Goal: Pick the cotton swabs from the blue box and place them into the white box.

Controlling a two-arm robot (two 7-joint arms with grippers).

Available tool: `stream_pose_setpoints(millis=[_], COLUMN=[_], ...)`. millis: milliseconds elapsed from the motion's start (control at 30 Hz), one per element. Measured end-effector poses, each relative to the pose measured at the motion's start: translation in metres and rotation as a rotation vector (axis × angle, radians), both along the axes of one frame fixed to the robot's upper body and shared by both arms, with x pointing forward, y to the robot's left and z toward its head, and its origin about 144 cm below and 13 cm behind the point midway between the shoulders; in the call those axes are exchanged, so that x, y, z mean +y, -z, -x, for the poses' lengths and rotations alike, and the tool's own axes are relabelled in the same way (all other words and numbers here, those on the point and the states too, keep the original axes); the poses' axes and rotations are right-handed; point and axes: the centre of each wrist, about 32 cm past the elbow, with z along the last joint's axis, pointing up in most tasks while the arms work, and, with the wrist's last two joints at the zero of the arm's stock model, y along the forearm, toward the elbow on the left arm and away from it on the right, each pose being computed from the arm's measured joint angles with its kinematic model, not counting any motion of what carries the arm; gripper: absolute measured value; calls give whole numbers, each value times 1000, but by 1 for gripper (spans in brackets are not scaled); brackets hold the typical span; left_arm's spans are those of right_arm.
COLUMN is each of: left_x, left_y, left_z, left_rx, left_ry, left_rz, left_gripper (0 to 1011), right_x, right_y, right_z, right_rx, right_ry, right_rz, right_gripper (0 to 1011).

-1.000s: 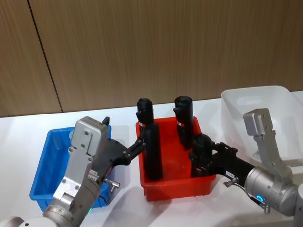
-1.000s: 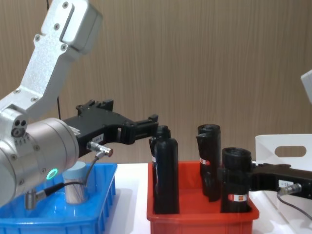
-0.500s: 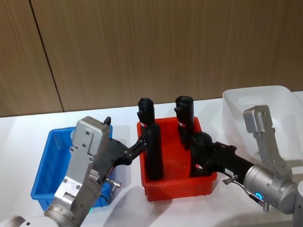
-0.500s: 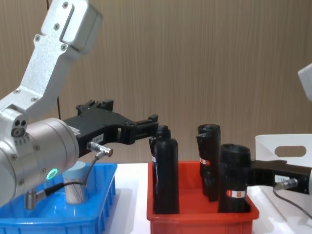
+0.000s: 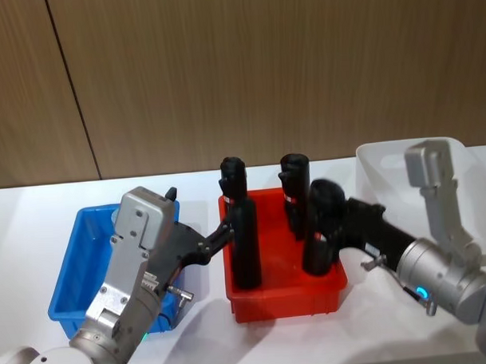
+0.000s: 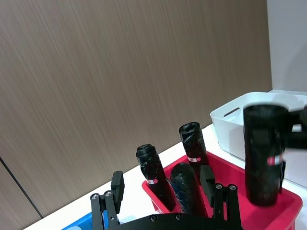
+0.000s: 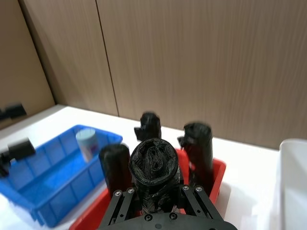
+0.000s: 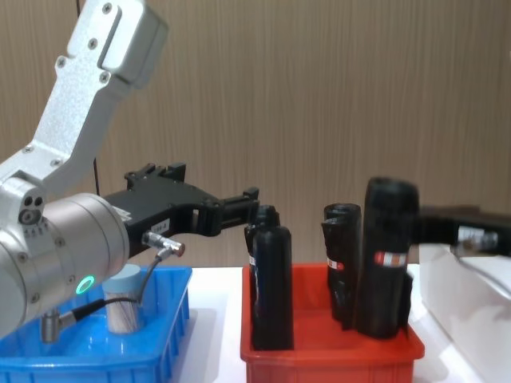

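The right gripper (image 5: 328, 219) is clamped on a black roll (image 5: 322, 227), holding it upright and raised above the floor of the red bin (image 5: 283, 296), so that its top stands higher than the other rolls; in the chest view this roll (image 8: 383, 259) hangs over the bin's right part, its red-and-white label facing forward. Three more black rolls stand in the red bin: one near its left front (image 5: 244, 246), and two at the back (image 5: 232, 178) (image 5: 294, 188). The left gripper (image 5: 217, 235) hovers between the blue box (image 5: 67, 276) and the red bin, its fingers (image 8: 239, 209) apart and closed on nothing, pointing toward the rolls at the left side of the red bin. One tub of cotton swabs (image 8: 124, 299) with its pale blue lid sits inside the blue box, also seen from the right wrist (image 7: 87, 143). The white box (image 5: 406, 172) stands to the right of the red bin, behind the right arm
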Motion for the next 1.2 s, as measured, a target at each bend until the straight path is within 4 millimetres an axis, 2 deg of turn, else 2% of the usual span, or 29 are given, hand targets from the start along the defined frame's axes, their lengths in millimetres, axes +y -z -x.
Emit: stream_pose_setpoints(millis=[367,600,900,1200], left_x=[0,0,0,0], left_y=[0,0,0,0], left_z=[0,0,0,0], left_rx=[0,0,0,0], left_ry=[0,0,0,0], left_rz=[0,0,0,0], left_gripper=[1004,1004,1004,1004], right_x=[-17,-32,-49,-63], right_y=[-38,-53,-59,-48], right_z=[4,3,-4,-16], right_rx=[-111,-160,-188,-170], right_ry=[73,149,236,307], right_rz=[-11,-3,37,88], right_gripper=[346,346,346,346])
